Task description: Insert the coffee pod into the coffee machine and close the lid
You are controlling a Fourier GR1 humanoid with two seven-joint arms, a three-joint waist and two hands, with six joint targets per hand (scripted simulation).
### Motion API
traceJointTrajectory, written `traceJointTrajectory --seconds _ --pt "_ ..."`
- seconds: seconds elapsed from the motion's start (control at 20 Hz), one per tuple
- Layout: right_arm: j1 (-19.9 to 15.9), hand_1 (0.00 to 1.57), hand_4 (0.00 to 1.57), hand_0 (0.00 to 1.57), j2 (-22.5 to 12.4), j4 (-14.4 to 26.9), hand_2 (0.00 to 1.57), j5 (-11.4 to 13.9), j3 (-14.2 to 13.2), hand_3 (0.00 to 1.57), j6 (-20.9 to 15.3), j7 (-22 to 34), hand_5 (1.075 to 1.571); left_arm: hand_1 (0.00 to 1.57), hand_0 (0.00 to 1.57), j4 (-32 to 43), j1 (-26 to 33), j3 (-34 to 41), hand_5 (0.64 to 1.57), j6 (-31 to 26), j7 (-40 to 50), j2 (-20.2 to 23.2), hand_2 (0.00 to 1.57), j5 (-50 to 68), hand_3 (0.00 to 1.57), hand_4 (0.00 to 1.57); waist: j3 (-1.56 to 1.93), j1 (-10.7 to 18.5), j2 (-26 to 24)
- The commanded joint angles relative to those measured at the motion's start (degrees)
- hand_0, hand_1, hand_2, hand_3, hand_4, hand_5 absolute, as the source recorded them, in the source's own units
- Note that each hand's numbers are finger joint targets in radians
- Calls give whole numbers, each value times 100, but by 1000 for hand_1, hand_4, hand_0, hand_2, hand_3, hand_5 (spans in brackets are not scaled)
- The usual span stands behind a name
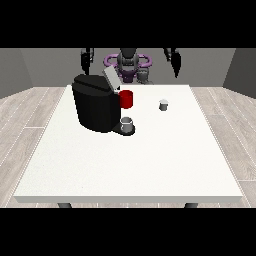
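Item one: the coffee machine [96,104], black, is standing on the white table [130,165], and you are using it as your landmark. Its grey lid [111,79] is tilting up and open at the machine's top, on the side toward the view's right.

Item two: the machine's red pod holder is fixed to its side, toward the view's right.

Item three: a grey cup [127,124] is resting on the machine's base plate, on the side nearer you.

Item four: the coffee pod [163,104], small and grey, is lying on the table apart from the machine, to the view's right of the pod holder.

Item five: the hand at the view's left [87,60] is hanging raised behind the machine; you cannot tell its fingers.

Item six: the hand at the view's right [173,59] is hanging raised, well apart from the machine; fingers likewise unclear.
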Motion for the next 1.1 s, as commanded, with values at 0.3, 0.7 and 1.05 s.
traceJointTrajectory --seconds 0.3,0.7,1.05 --pt "185 0 328 0 354 375 0 -497 -538 0 -207 -483 1571 0 0 -261 254 -277 1571 -884 -515 -120 0 561 0 724 -42 -206 -55" --pt "-62 0 359 0 292 349 0 -399 -350 0 -90 -467 1571 0 0 264 -550 99 1571 -769 -60 511 0 -152 0 507 -44 -563 245" --pt "-320 0 411 0 475 446 0 -402 -185 0 -192 -782 1571 0 0 1025 -915 117 1571 -668 -352 1168 0 -1134 0 0 -44 -730 783"
